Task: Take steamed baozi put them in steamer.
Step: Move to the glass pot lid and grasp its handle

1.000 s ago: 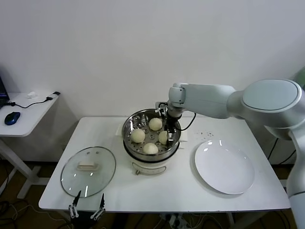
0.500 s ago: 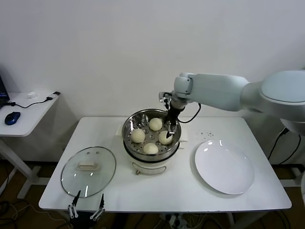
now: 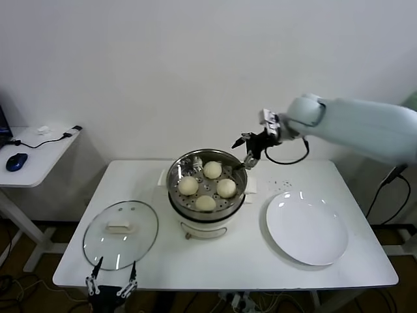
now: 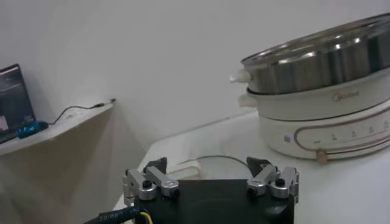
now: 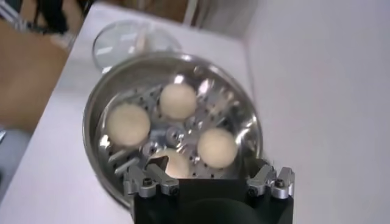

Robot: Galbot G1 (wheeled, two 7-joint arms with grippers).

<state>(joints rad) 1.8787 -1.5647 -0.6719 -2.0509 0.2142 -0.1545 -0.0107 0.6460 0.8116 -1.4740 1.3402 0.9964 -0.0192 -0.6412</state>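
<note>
Now right gripper (image 3: 246, 151) fingers spread, empty, above steamer (image 3: 207, 171) w/ four baozi (image 3: 226, 188).

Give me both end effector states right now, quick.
Left end effector: open, empty, moving above the table's near edge by the glass lid.
Right end effector: open, empty, above the steamer's far rim.

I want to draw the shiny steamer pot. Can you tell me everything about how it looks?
The steamer is a round, shiny metal basket with a floor full of little holes. It sits upright on a white cooker base near the middle of the white table. Four steamed baozi rest inside, spaced apart. It has no lid on. The right gripper hangs open above its far rim, not touching it.
</note>
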